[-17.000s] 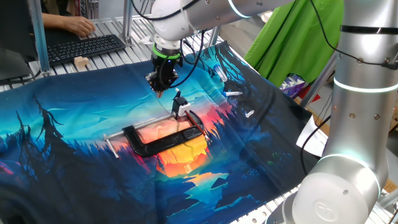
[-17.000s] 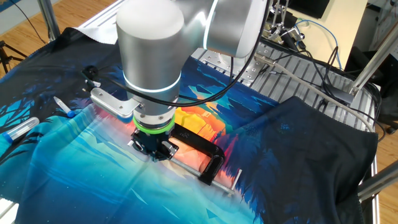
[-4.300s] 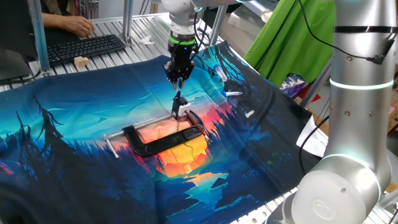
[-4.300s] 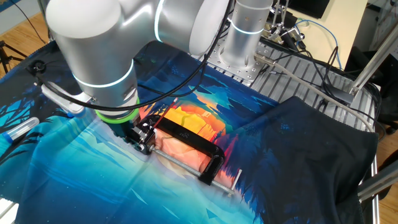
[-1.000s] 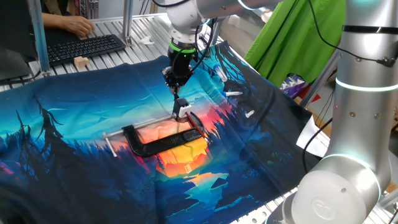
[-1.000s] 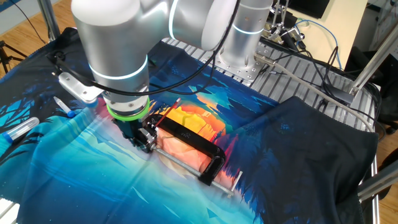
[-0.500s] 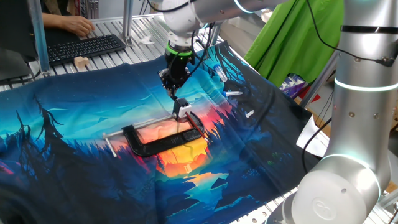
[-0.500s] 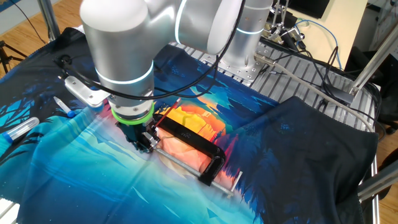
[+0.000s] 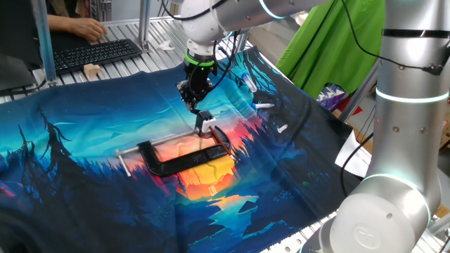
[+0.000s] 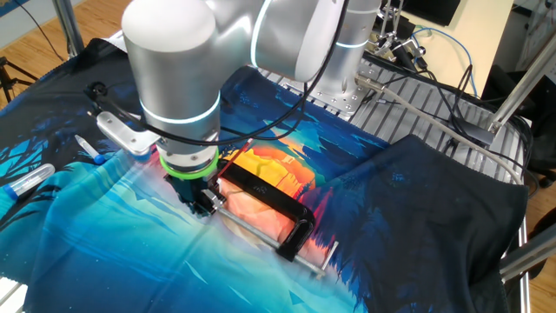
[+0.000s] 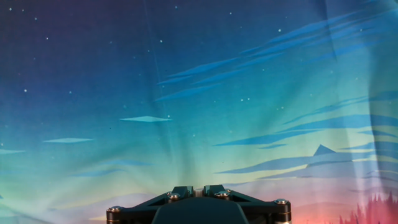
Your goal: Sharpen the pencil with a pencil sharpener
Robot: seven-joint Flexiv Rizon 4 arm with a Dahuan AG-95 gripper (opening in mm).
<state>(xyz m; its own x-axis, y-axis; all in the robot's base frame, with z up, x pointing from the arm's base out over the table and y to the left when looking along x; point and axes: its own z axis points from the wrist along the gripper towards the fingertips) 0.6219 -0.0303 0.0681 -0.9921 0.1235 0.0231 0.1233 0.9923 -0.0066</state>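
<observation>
In one fixed view my gripper [image 9: 193, 100] hangs just above the small whitish pencil sharpener [image 9: 205, 125], which sits at the end of the big black C-shaped clamp [image 9: 183, 160]. A thin dark piece [image 9: 198, 109] sticks up from the sharpener toward the fingers. The jaws are nearly closed and hold no pencil. In the other fixed view the gripper [image 10: 201, 202] is at the left end of the clamp [image 10: 269, 198] and the sharpener shows just right of the fingers. The hand view shows the fingertips [image 11: 183, 190] close together over the printed cloth, with a sliver of something pale between them.
The colourful printed cloth [image 9: 84, 140] covers the table. Small white loose bits [image 9: 264, 105] lie right of the clamp. A keyboard [image 9: 91, 53] and a person's hand [image 9: 88, 28] are at the back left. Plastic tubes [image 10: 26, 181] lie at the cloth's left edge.
Over the last second the gripper has shifted slightly left and down above the sharpener, nearly closed, with no pencil held. The clamp and sharpener have not moved.
</observation>
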